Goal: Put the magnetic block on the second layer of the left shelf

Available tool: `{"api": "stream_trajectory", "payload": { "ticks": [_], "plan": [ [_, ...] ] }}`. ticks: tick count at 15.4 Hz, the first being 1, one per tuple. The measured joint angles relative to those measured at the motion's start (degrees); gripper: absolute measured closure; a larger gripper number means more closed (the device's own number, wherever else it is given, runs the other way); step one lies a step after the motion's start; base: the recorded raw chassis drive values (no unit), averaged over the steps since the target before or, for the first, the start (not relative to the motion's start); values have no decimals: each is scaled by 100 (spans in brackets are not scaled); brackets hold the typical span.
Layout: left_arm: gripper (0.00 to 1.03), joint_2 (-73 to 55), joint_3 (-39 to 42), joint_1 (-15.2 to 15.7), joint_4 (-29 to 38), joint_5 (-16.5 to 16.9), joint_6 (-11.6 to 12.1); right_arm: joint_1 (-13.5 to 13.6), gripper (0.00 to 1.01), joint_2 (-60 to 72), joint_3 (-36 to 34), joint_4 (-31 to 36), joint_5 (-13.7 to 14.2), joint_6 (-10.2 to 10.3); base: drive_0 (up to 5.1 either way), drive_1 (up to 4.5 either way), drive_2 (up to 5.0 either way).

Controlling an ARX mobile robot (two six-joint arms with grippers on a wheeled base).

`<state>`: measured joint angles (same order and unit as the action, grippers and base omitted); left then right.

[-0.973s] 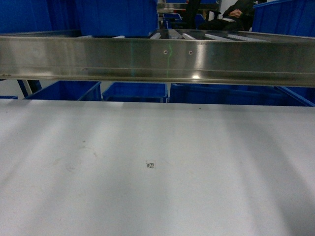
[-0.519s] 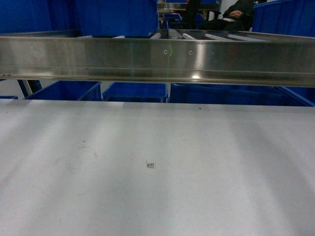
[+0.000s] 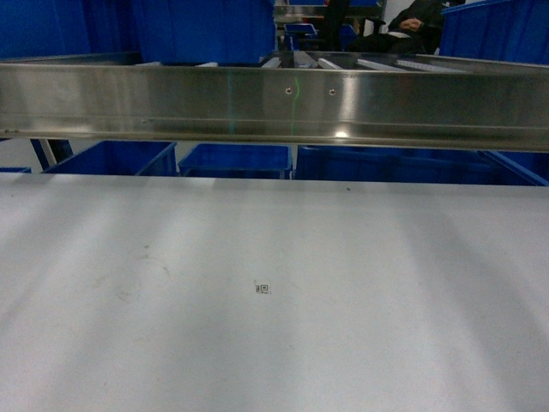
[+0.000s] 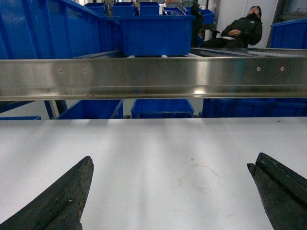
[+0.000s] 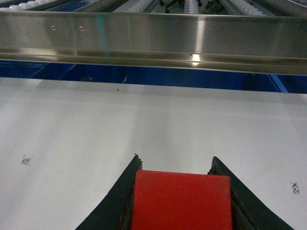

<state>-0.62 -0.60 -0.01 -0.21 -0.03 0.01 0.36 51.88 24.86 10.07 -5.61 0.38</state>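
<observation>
Red magnetic block (image 5: 181, 200) sits clamped between the right gripper (image 5: 180, 191) fingers, steel shelf rail (image 5: 153, 40) straight ahead beyond the bench (image 5: 153, 124); left gripper (image 4: 170, 191) fingers are spread apart, empty.

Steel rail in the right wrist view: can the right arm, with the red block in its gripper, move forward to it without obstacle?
Probably yes. The right gripper is shut on the red block, and only bare white table lies between it and the steel rail.

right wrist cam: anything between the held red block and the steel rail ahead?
Only bare white tabletop lies between the red magnetic block in the right gripper and the steel rail, per the right wrist view.
</observation>
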Motion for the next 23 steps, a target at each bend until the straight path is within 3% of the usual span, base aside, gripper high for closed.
{"api": "stream_trajectory", "payload": {
  "ticks": [23],
  "plan": [
    [5,0,0,0,-2,2,-2,0,67,-22,-11,0,-20,0,-22,11,11]
  ]
}}
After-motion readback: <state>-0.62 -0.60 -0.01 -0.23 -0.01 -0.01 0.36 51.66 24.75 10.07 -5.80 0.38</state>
